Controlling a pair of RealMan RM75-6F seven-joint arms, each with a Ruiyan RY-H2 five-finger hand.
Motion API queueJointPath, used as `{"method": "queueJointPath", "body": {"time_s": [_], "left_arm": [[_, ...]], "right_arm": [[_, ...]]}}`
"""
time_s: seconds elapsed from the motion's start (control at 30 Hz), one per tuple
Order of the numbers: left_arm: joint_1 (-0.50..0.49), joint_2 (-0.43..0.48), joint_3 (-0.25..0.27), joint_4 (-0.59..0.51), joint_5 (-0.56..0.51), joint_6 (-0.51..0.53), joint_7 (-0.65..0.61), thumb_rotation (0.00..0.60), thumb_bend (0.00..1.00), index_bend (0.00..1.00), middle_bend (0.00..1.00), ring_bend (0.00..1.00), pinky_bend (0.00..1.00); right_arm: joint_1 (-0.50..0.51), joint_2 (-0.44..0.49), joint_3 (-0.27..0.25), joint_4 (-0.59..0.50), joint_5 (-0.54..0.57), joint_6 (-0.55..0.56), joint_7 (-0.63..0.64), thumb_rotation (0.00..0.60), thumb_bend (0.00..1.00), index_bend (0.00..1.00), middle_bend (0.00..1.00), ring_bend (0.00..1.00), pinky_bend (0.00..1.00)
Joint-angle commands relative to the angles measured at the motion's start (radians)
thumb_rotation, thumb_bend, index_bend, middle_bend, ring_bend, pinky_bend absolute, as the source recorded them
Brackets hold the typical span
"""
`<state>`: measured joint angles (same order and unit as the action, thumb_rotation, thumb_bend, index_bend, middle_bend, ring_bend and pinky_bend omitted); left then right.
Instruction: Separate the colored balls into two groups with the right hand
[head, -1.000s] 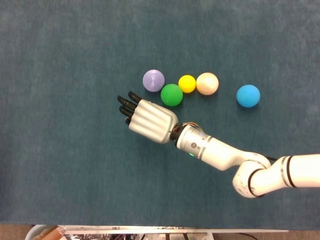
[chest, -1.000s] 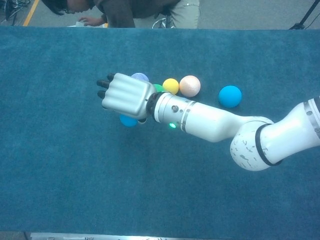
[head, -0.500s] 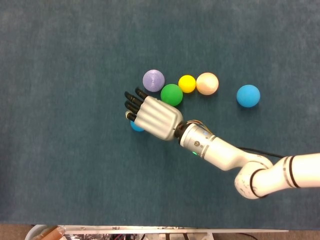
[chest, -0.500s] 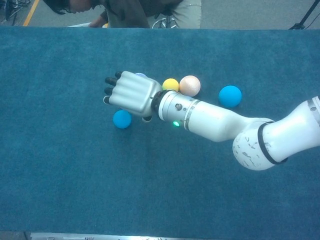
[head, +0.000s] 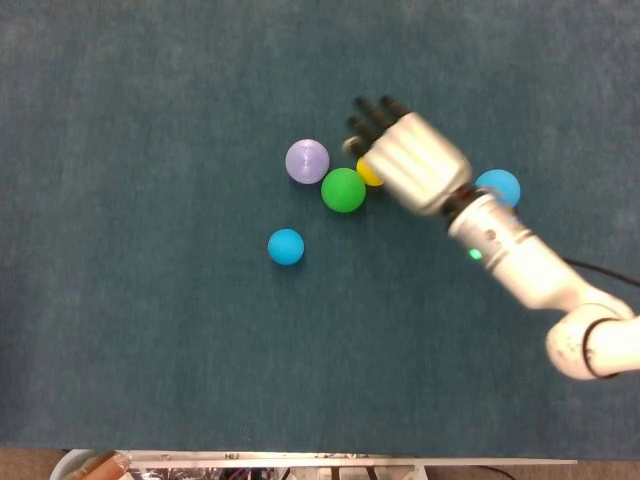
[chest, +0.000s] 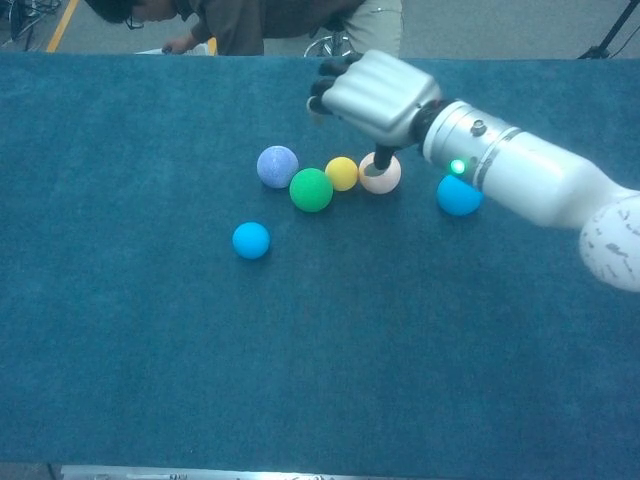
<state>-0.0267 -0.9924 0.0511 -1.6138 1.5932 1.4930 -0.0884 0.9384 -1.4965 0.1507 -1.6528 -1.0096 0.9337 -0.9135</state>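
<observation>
Several colored balls lie on the blue cloth table. A purple ball, a green ball and a yellow ball sit in a row. A small blue ball lies apart at the front left. My right hand hovers over the peach ball, fingers apart and holding nothing, thumb hanging just above that ball. The peach ball is hidden in the head view. A larger blue ball peeks out beside the wrist.
A person leans over the table's far edge in the chest view. The white forearm crosses the right side of the table.
The right hand let go of the small blue ball at the front left, then lifted and swung right and back, over the peach ball. The other balls stayed put.
</observation>
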Motion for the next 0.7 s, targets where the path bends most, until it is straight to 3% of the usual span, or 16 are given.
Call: {"method": "queueJointPath", "body": {"time_s": [0.03,0.33,0.7], "left_arm": [[-0.004,-0.004,-0.001,0.005,0.002,-0.004,-0.004,0.600,0.44,0.28,0.22,0.21,0.20],[-0.010,-0.009,0.000,0.015,-0.002,-0.016,-0.011,0.600,0.44,0.28,0.22,0.21,0.20],[-0.014,-0.012,0.001,0.019,-0.005,-0.025,-0.013,0.600,0.44,0.28,0.22,0.21,0.20]], "right_arm": [[-0.018,0.033,-0.018,-0.010,0.059,0.010,0.003,0.600,0.00,0.32,0.22,0.09,0.19],[-0.007,0.027,-0.065,0.022,0.187,0.010,-0.035,0.600,0.00,0.32,0.22,0.09,0.19],[0.028,-0.042,-0.071,0.100,0.258,0.016,-0.049,0.600,0.00,0.32,0.22,0.09,0.19]]}}
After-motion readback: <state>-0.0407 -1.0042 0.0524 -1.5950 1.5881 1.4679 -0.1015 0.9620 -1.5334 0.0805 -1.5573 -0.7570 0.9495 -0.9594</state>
